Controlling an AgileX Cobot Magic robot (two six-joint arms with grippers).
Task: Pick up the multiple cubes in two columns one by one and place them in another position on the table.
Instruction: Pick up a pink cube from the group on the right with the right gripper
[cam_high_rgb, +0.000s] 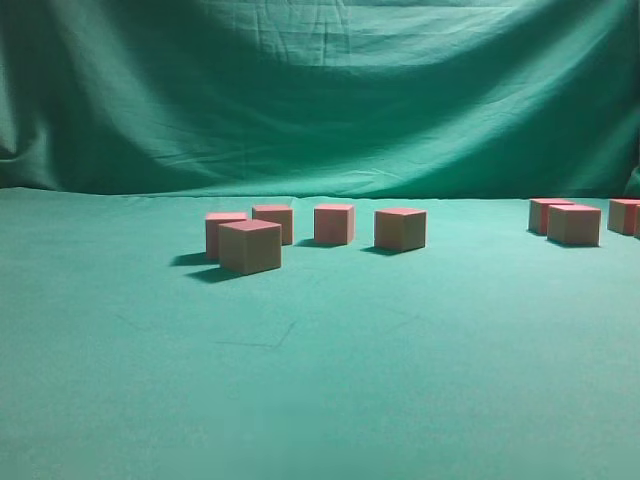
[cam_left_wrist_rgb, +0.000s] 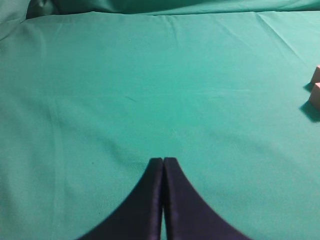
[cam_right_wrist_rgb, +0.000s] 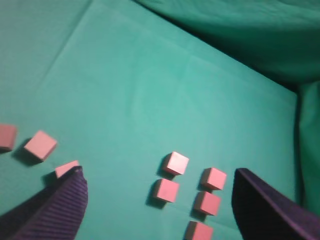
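Observation:
Several pink cubes stand on the green table (cam_high_rgb: 320, 380). In the exterior view one group sits left of centre, with the nearest cube (cam_high_rgb: 249, 246) in front and others (cam_high_rgb: 334, 223) (cam_high_rgb: 400, 228) behind. A second group (cam_high_rgb: 574, 224) sits at the far right. Neither gripper shows in that view. My right gripper (cam_right_wrist_rgb: 159, 172) is open and empty, high above two columns of cubes (cam_right_wrist_rgb: 176, 163) (cam_right_wrist_rgb: 207, 202). My left gripper (cam_left_wrist_rgb: 163, 161) is shut and empty over bare cloth. Two cubes (cam_left_wrist_rgb: 315, 95) peek in at the right edge of the left wrist view.
A green cloth backdrop (cam_high_rgb: 320, 100) rises behind the table. In the right wrist view three more cubes (cam_right_wrist_rgb: 40, 145) lie at the left, one partly behind the left finger. The table edge and dark folds of cloth (cam_right_wrist_rgb: 260, 45) are at the upper right.

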